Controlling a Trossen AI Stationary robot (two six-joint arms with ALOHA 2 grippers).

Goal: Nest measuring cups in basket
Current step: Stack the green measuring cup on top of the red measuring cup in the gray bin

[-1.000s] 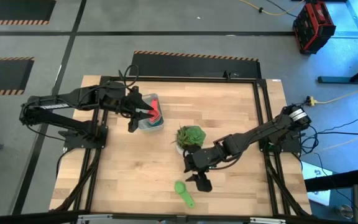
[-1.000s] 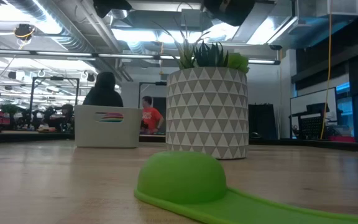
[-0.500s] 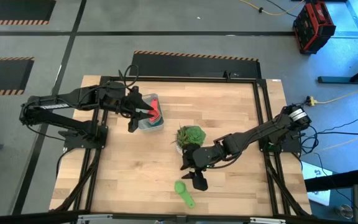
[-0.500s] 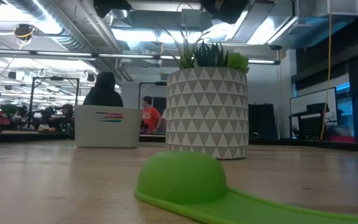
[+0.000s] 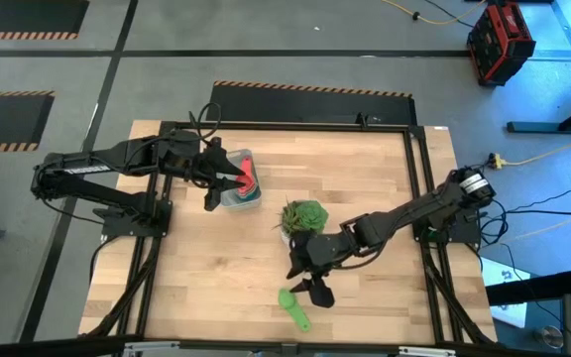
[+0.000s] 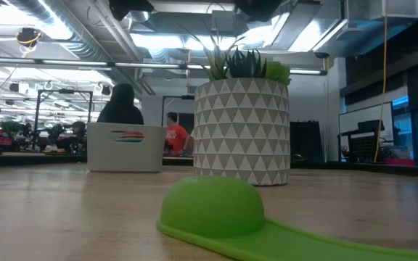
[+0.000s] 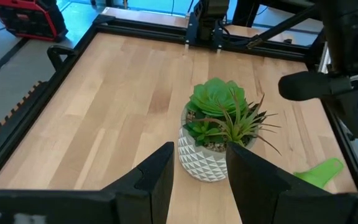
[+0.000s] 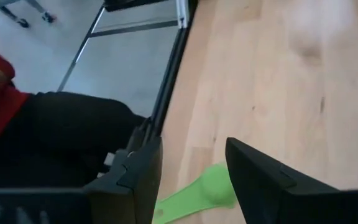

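Note:
The green measuring cup (image 5: 291, 304) lies near the table's near edge, bowl mouth down on the wood (image 6: 212, 205), with its handle (image 6: 325, 243) flat on the table. My right gripper (image 5: 310, 290) hovers open just to the cup's right. In the right wrist view the green cup (image 8: 202, 192) shows beyond the open right gripper (image 8: 188, 149). The basket (image 5: 246, 194) stands far left of centre and holds nested cups, a red one (image 5: 250, 175) uppermost. Coloured rims show through the basket's wall (image 6: 125, 148). My left gripper (image 5: 226, 180) waits open at the basket's left side (image 7: 199, 155).
A white patterned pot with a green plant (image 5: 304, 217) stands mid-table between the basket and my right arm, just beyond the green cup (image 6: 242, 130). Black frame rails (image 5: 419, 188) run along the table's edges. People show in the room behind the table.
My right gripper has drifted slightly toward the table's left, closer to the green cup, staying open. The cup and the basket have not moved.

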